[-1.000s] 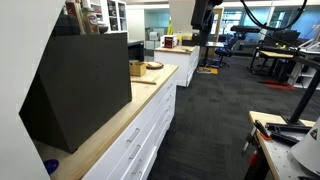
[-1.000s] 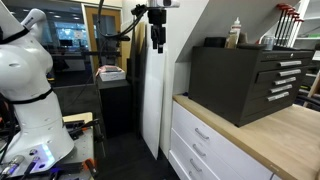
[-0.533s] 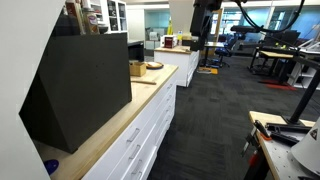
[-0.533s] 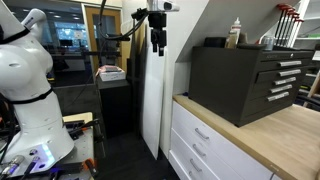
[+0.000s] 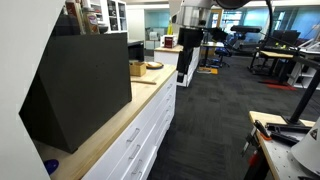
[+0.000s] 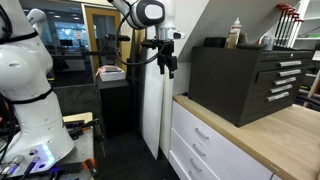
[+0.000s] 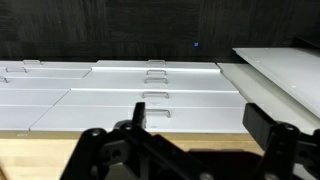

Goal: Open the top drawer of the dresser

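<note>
The dresser [image 5: 152, 128] is a long white cabinet with a light wood countertop; it also shows in an exterior view [image 6: 215, 152]. Its top drawer [image 5: 128, 138] has a flat white front and a silver bar handle, and is closed in both exterior views [image 6: 202, 131]. My gripper [image 5: 186, 66] hangs in the air above the aisle in front of the dresser, apart from the drawers; it also shows in an exterior view [image 6: 166, 64]. In the wrist view the gripper [image 7: 198, 116] is open and empty. It looks down past the wood top at the top drawer [image 7: 100, 118].
A big black wedge-shaped box [image 5: 80, 85] fills much of the countertop; its drawer side shows in an exterior view [image 6: 245, 80]. Small items [image 5: 146, 68] lie beyond it. A white robot [image 6: 25, 80] and a workbench [image 5: 285, 140] stand across the carpeted aisle.
The arm has come down and moved toward the dresser. The gripper now hangs much lower than a second ago, still open and empty.
</note>
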You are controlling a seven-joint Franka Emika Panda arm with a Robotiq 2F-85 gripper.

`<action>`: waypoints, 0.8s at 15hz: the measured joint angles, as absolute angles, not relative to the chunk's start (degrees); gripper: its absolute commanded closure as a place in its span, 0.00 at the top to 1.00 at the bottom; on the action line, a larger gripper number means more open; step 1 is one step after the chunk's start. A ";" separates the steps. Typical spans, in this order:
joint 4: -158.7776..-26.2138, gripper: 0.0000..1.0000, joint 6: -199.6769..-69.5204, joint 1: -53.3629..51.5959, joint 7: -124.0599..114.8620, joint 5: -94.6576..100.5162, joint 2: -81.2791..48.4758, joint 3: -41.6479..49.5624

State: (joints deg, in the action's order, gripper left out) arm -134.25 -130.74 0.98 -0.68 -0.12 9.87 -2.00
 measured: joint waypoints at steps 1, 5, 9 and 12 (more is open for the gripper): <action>-134.48 1.00 -132.46 0.98 0.20 0.22 7.99 -1.92; -134.49 1.00 -135.67 0.97 2.65 1.76 1.59 -1.88; -134.07 1.00 -136.01 0.96 3.16 1.83 0.59 -1.88; -133.96 1.00 -136.00 0.96 3.24 1.82 0.59 -1.88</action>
State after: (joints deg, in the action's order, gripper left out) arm -133.96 -136.00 0.96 3.24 1.82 0.59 -1.88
